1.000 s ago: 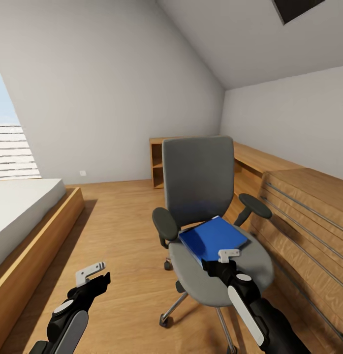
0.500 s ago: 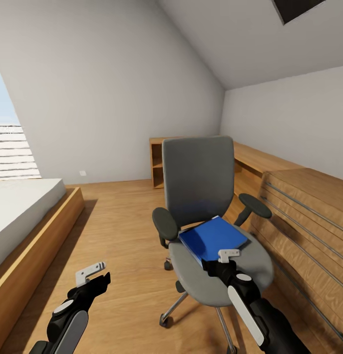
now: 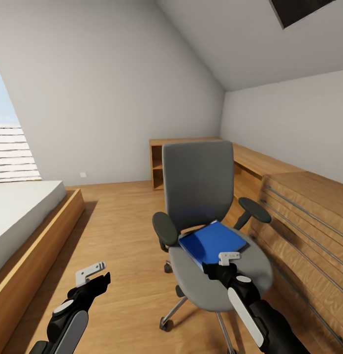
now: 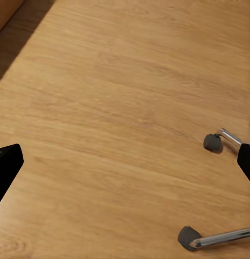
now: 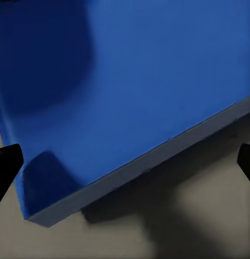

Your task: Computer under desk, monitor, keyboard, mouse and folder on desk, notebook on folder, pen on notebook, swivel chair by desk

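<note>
**Lifting the folder off the chair seat**

Nearest, low on the left: left gripper (image 3: 95, 275) hanging over bare wood floor (image 4: 125, 97), fingers spread wide with nothing between them, two chair casters and chrome legs visible beyond in the left wrist view. No part to play in this step; best kept clear of the chair base.

Just ahead on the right: right gripper (image 3: 225, 261) poised at the near edge of the folder (image 3: 213, 242), fingers parted wide in the right wrist view, black tips at either border and nothing clamped. Blue cover (image 5: 130, 81) close under the camera, near corner and front edge standing a little proud of the grey seat.

Folder lying flat on the seat of the swivel chair (image 3: 198, 182), between the two black armrests, slightly skewed to the seat.

For a clean pickup, probably: one finger slid under the raised near edge, the other over the cover, then a firm close near the corner. Slow approach advised, since a push could roll the chair on its casters or slide the folder toward the backrest. Straight lift afterwards, clear of the armrests.

Farther off: wooden drawer unit (image 3: 309, 221) along the right wall, low wooden shelf (image 3: 159, 164) behind the chair, bed (image 3: 23, 216) at left. Desk partly visible from here.
</note>
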Controlling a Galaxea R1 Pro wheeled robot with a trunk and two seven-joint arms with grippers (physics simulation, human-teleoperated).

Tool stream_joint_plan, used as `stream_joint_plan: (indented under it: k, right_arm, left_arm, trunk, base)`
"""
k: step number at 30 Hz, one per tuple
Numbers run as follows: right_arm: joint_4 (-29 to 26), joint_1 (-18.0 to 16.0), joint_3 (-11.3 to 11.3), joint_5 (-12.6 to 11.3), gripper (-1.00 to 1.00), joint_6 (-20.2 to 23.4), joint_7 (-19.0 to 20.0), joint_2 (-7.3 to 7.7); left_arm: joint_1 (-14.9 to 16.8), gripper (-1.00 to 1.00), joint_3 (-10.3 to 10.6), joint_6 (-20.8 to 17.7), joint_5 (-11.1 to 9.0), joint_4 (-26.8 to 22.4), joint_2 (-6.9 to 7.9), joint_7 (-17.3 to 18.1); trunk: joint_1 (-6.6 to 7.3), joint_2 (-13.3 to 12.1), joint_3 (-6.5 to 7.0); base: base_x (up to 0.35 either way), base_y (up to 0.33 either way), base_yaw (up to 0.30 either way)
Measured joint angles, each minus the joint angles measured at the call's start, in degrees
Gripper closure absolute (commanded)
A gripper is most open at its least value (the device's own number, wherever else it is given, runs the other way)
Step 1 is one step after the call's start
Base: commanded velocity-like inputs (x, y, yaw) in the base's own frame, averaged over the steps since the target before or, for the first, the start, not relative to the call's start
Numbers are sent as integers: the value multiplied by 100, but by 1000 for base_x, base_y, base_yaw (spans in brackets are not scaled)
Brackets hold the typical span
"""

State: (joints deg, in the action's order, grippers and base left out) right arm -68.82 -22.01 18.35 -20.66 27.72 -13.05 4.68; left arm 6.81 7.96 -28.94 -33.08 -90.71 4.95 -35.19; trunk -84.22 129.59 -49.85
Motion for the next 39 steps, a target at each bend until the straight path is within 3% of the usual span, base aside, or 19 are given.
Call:
stream_joint_plan:
  k: [12, 27, 39]
  right_arm:
    - [-5, 0, 0, 0, -100, 0, 0, 3]
    - [-24, 0, -2, -1, -100, 0, 0, 9]
    - [-20, 0, -7, -1, -100, 0, 0, 9]
  left_arm:
    - [1, -100, 0, 0, -6, 0, 0, 0]
    - [1, -100, 1, 3, 0, 66, 0, 0]
    - [0, -100, 7, 10, 1, 86, 0, 0]
  trunk:
    - [264, -481, 215]
    - [264, -483, 216]
    - [265, -483, 216]
  base:
    - [0, 0, 0]
    - [0, 0, 0]
    - [164, 0, 0]
